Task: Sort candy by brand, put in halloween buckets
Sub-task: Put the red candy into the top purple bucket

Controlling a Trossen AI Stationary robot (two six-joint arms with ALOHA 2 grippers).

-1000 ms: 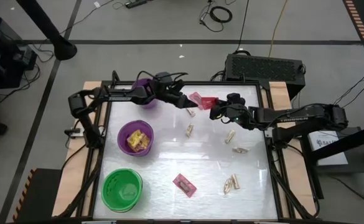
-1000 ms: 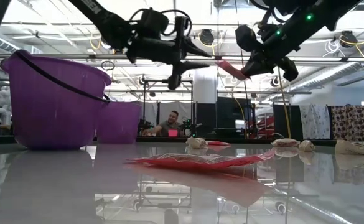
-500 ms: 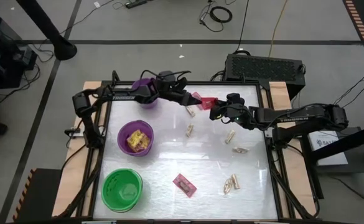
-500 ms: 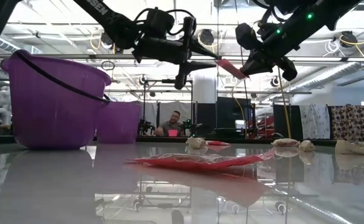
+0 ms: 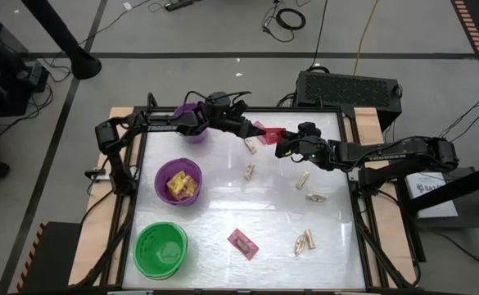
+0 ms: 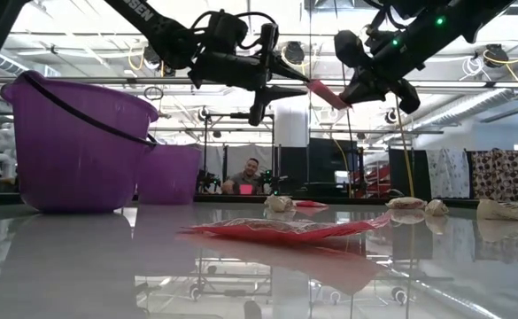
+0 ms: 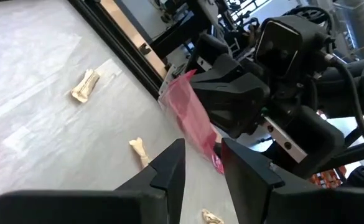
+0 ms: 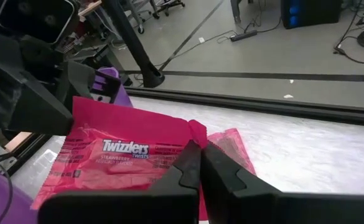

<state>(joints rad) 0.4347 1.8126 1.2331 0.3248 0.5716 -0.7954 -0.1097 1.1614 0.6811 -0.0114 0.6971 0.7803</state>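
My right gripper (image 5: 281,148) hovers over the far middle of the table, shut on a pink-red Twizzlers packet (image 8: 116,155). My left gripper (image 5: 250,133) is open, level with it. Its fingers (image 7: 169,167) stand either side of the packet's free end (image 7: 194,124). The small purple bucket (image 5: 188,124) sits partly under the left arm. The wider purple bucket (image 5: 178,182) holds yellow packets. The green bucket (image 5: 160,249) stands near the front left. A second pink packet (image 5: 259,127) lies flat below the grippers, and another (image 5: 242,243) lies near the front. My right gripper pinches the Twizzlers packet between its two fingers at one edge (image 8: 183,151), coming from the table's right. The packet is lifted clear and sticks out toward the left gripper (image 6: 322,93). My left gripper: I cannot tell whether its fingers touch the packet's free end.
Several pale tan pieces lie across the table's middle and right (image 5: 250,171) (image 5: 304,179) (image 5: 315,197) (image 5: 305,242). A dark box (image 5: 347,88) stands beyond the far edge. In the low view a person (image 6: 251,177) sits in the room behind.
My left gripper has moved a little toward the table's right and slightly up, nearing the packet held by the right gripper. The right gripper and its packet have stayed nearly where they were.
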